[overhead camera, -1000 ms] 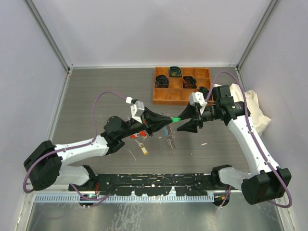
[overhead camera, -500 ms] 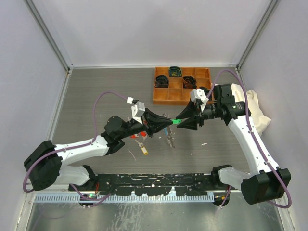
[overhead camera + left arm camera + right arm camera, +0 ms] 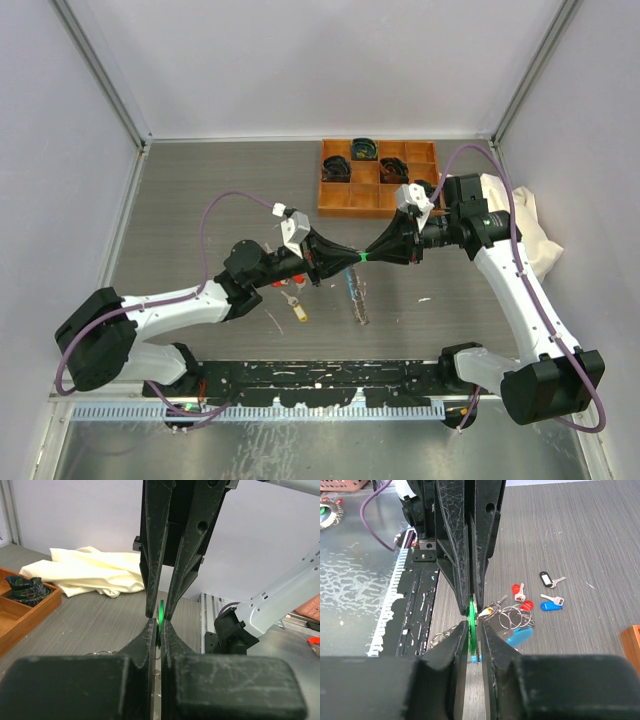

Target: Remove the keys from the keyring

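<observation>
A green-tagged key (image 3: 363, 256) hangs in the air between both grippers. My left gripper (image 3: 357, 255) is shut on its left end and my right gripper (image 3: 369, 255) is nearly shut around its right end, tip to tip. In the left wrist view the green tag (image 3: 161, 611) sits between my closed fingers (image 3: 150, 630). In the right wrist view the tag (image 3: 472, 616) is pinched by my left gripper only. The keyring (image 3: 355, 292) dangles below them. Its silver coils (image 3: 512, 615) and light-blue segment (image 3: 520, 636) show in the right wrist view. Loose red (image 3: 518, 591), black (image 3: 547, 578) and blue (image 3: 551, 606) keys lie on the table.
An orange tray (image 3: 352, 207) with black items stands at the back. A cream cloth (image 3: 525, 225) lies at the right. A yellow-tagged key (image 3: 298, 313) and red-tagged keys (image 3: 290, 283) lie under the left arm.
My right gripper has nearly closed its jaws on the green tag. My left gripper has shifted slightly right. The keyring now hangs lower.
</observation>
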`<state>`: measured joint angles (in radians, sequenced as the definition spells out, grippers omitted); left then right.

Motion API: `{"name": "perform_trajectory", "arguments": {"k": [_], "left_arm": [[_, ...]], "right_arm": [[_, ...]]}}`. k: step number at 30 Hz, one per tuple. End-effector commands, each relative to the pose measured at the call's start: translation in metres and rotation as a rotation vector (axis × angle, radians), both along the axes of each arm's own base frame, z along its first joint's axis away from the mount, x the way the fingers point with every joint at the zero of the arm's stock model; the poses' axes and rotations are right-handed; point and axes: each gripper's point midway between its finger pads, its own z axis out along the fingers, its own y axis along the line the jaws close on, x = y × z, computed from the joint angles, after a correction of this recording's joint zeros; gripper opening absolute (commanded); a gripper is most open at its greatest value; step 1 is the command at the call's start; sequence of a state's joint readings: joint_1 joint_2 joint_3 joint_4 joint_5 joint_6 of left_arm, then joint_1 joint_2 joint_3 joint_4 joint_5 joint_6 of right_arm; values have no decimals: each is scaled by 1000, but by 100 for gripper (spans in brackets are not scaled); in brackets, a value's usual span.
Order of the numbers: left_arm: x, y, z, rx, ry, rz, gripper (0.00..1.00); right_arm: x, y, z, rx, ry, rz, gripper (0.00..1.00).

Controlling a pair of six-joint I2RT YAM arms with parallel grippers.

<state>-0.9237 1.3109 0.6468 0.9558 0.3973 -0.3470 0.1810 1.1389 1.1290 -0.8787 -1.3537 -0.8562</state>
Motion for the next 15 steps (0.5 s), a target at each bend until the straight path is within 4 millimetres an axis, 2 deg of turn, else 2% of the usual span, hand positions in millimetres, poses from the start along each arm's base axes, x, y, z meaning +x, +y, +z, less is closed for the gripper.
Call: {"name": "perform_trajectory", "arguments": {"k": [1, 4, 7, 9, 15], "left_arm": [[-1, 4, 28, -72, -81, 2, 0], [-1, 5, 28, -73, -82, 2, 0], [-1, 6, 30, -77, -85, 3, 0], [-2, 7, 32, -82, -87, 4, 0], [-3, 6, 33, -85, -87, -2, 0]], "right_arm": [[0, 1, 6, 24, -15, 11, 19], [1, 1, 4, 15, -19, 4, 21], [1, 1, 2, 9, -18, 1, 39], [2, 0, 0, 2, -19, -4, 43], [2, 1, 0, -2, -22, -5, 38]]}}
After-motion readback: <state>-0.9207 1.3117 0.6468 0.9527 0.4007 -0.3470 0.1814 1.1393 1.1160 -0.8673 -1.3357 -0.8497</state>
